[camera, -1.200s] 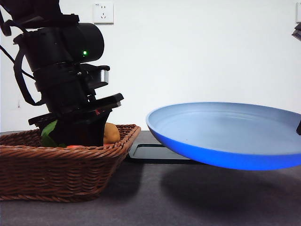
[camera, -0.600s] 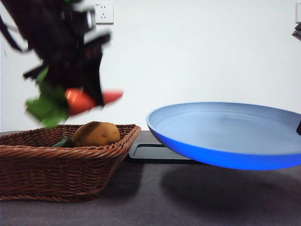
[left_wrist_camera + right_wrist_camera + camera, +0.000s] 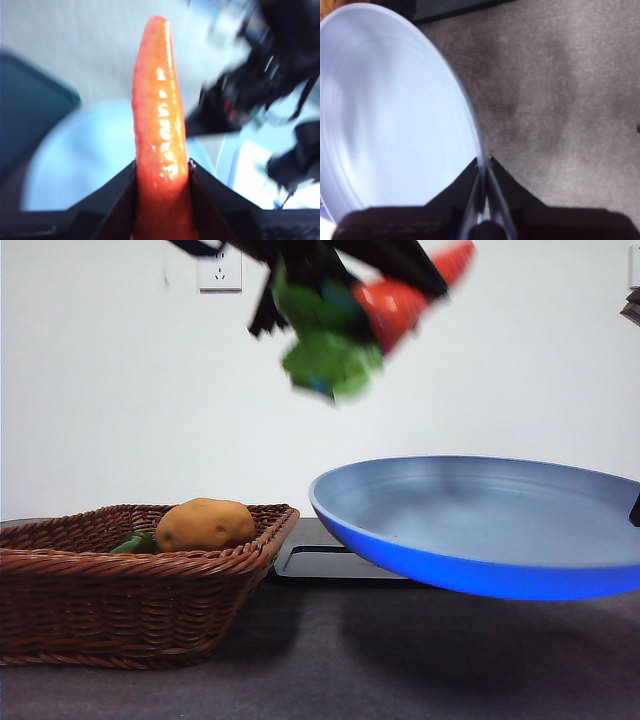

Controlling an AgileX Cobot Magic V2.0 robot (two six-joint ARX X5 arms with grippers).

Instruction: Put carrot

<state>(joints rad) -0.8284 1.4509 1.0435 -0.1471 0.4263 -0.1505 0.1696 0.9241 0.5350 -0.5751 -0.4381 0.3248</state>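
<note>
1. My left gripper (image 3: pixel 161 172) has its jaws clamped on the carrot (image 3: pixel 159 125), one jaw on each side of the thick part, with the tapered tip pointing away from the wrist camera.
2. In the front view the carrot (image 3: pixel 405 295) is high in the air near the top of the frame, tilted, with its tip up to the right and its green leaves (image 3: pixel 325 345) hanging lower left. It is blurred, so I can't judge its exact pose.
3. My right gripper (image 3: pixel 484 167) has its jaws pinched narrow on the rim of the blue plate (image 3: pixel 385 110), holding it off the grey table (image 3: pixel 560 90). In the front view the plate (image 3: pixel 480 530) hangs tilted at the right, with its shadow on the table beneath.
4. The wicker basket (image 3: pixel 120 600) sits at the left, holding a potato (image 3: pixel 205 524) and a green item (image 3: pixel 135 542) just beside it. The carrot is well clear of the basket.
5. As I read it, the pick is done and the carry is underway. The carrot sits above the plate's left edge, so bringing it over the plate, lowering it and releasing it are left.
6. The plate is only gripped at one edge, so I'd set the carrot down gently.
</note>
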